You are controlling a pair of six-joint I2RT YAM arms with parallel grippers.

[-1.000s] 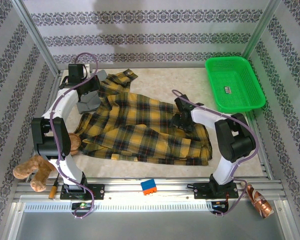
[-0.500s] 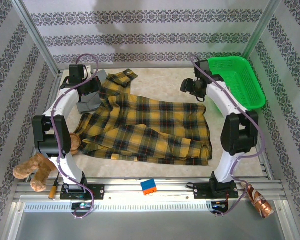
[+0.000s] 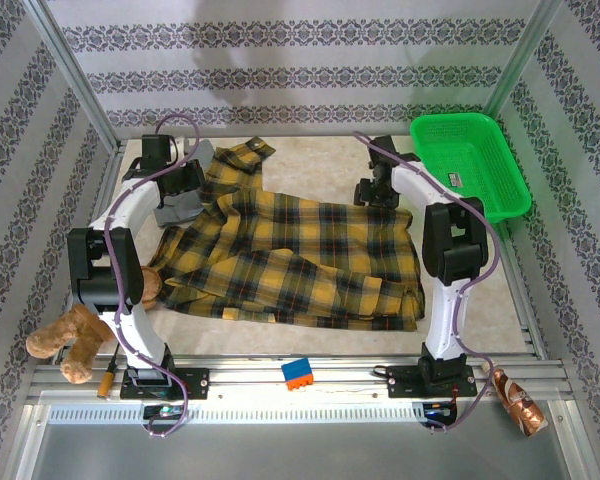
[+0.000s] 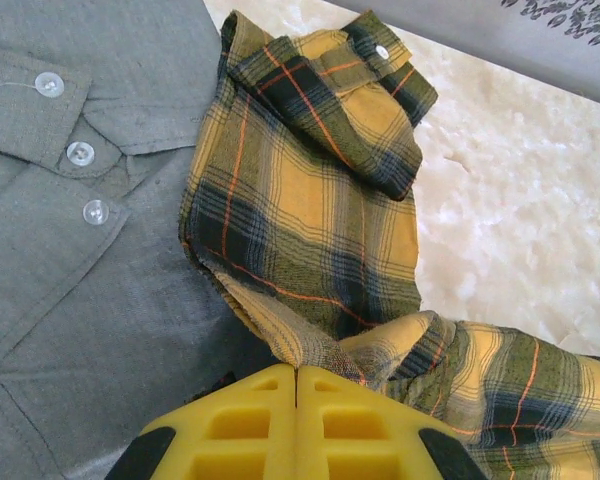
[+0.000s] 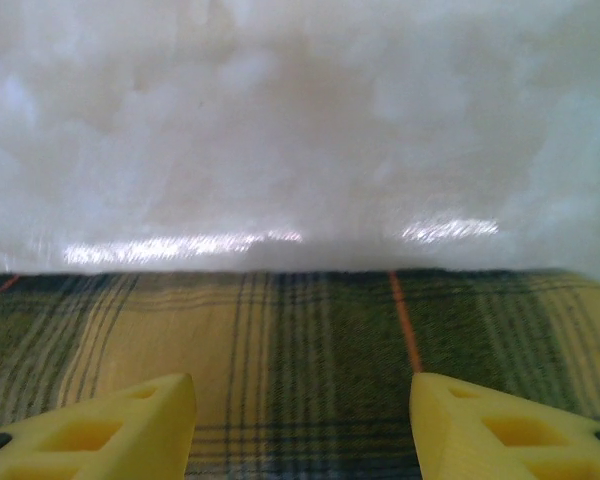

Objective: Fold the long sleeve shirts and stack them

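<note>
The counter (image 3: 320, 160) is taken up mostly by the plaid shirt (image 3: 300, 255), which is spread open from the far left corner toward the near right edge. Its sleeve is draped over the grey shirt (image 3: 175, 205), which is folded flat at the far left edge.

In the left wrist view the left jaws are clenched, and a raised fold of plaid cloth appears to be pinched between them, just beside the grey shirt's buttoned cuff (image 4: 65, 120). The right jaws are released and spread wide. They are held low over the plaid shirt's far edge (image 5: 310, 340), with bare counter just beyond them.

The step in hand is judged to be taking that far edge for a fold. It is done well if the right jaws are lowered until the hem lies between them and only one layer is caught. The two ends should then be lifted evenly so that the cloth is carried over flat, not dragged. Care is needed that the grey shirt is not pulled along with the sleeve.

Open room is found along the far edge, between the two arms. The green basket (image 3: 480, 150) crowds the far right corner, close to the right arm (image 3: 450, 240). The plush toy (image 3: 65, 340) sits at the near left edge, by the left arm's base. A small blue block (image 3: 299, 373) rests on the near rail.
</note>
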